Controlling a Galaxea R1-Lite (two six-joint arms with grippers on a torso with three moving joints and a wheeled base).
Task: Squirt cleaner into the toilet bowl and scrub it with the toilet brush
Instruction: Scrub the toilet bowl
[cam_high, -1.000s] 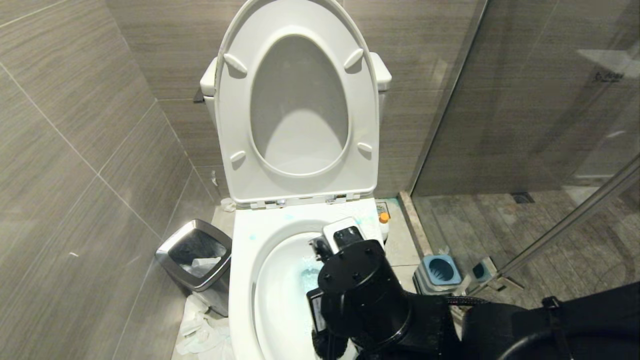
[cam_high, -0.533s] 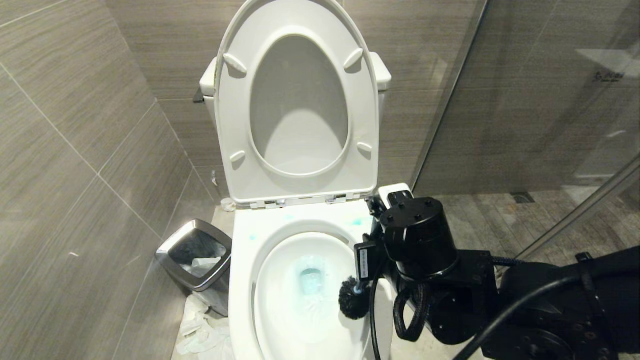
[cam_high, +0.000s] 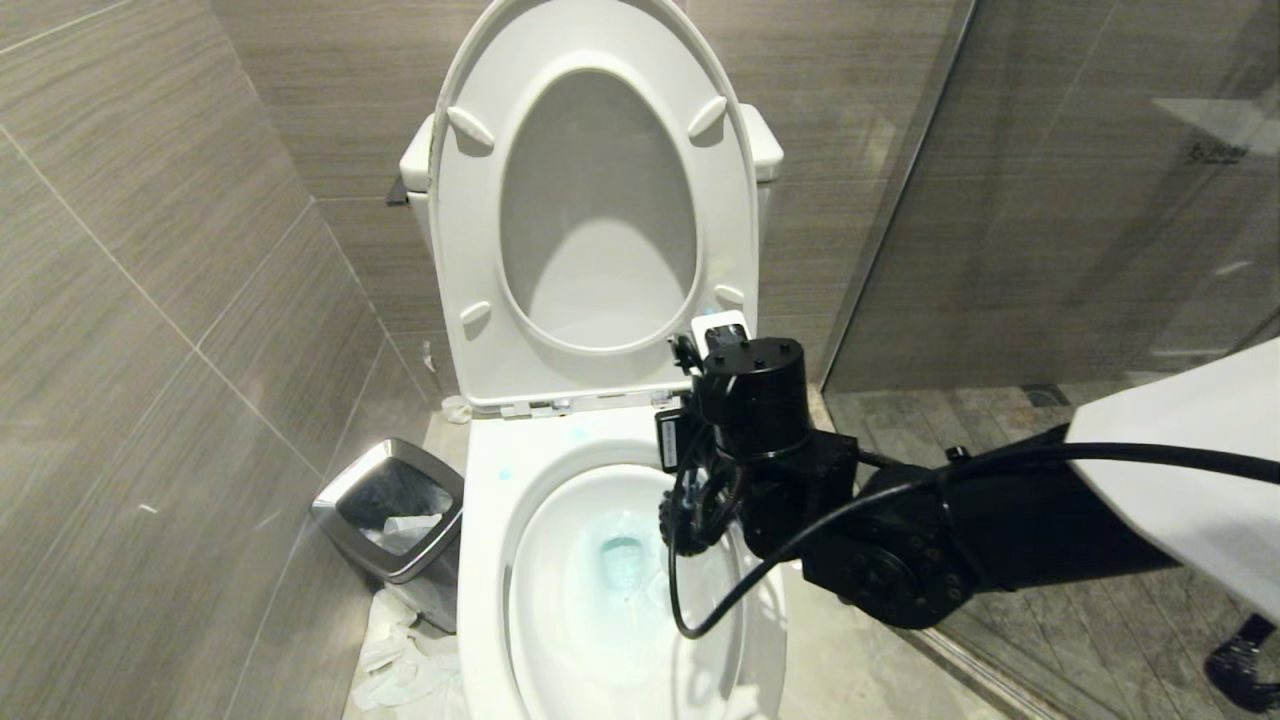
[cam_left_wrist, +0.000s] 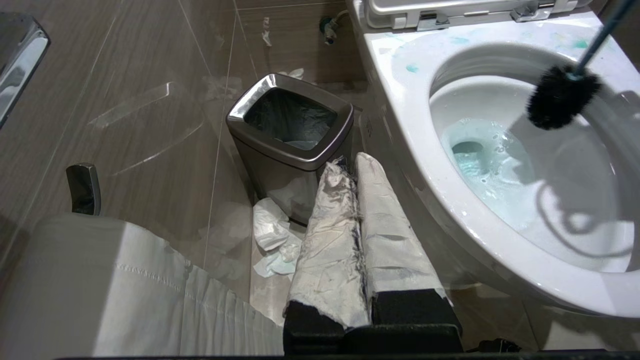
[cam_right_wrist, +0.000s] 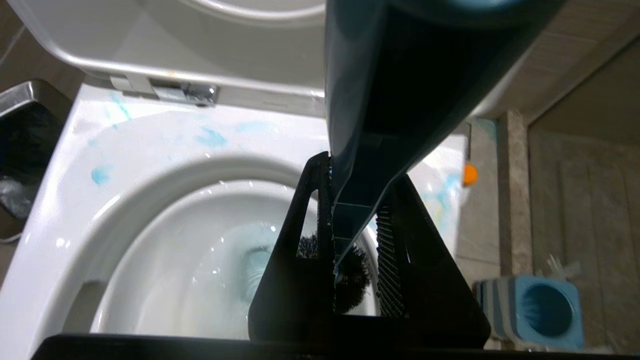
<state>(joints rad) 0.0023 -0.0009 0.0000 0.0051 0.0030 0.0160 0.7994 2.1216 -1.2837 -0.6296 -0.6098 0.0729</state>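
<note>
The right gripper has its jaws pinched on the slate-blue handle of the toilet brush, which runs down between the two ribbed black fingers to a dark bristly head hanging over the inner slope of the toilet bowl, near its far right side. In the left wrist view the brush head hangs free above the water, not touching the porcelain as far as can be seen, with its shadow thrown on the bowl wall. From the head view the right gripper sits at the end of a black arm that reaches in from the right across the rim, with a looping black cable dangling over the bowl. The left gripper hangs low beside the toilet with its cloth-wrapped jaws pressed together, holding nothing. The cleaner shows as pale blue smears on the flat rim near the hinges and as a turquoise tint in the water at the bottom. The seat and lid stand upright against the tank. The room is a narrow stall with grey-brown wood-grain wall tiles and similar floor tiles, and a glass shower partition on the right. A steel-rimmed bin with a black liner stands just beside the toilet on the left, with crumpled tissue on the floor at its foot. The blue-and-grey brush holder stands on the floor to the right of the toilet, and a small orange cap peeks out behind the rim.
</note>
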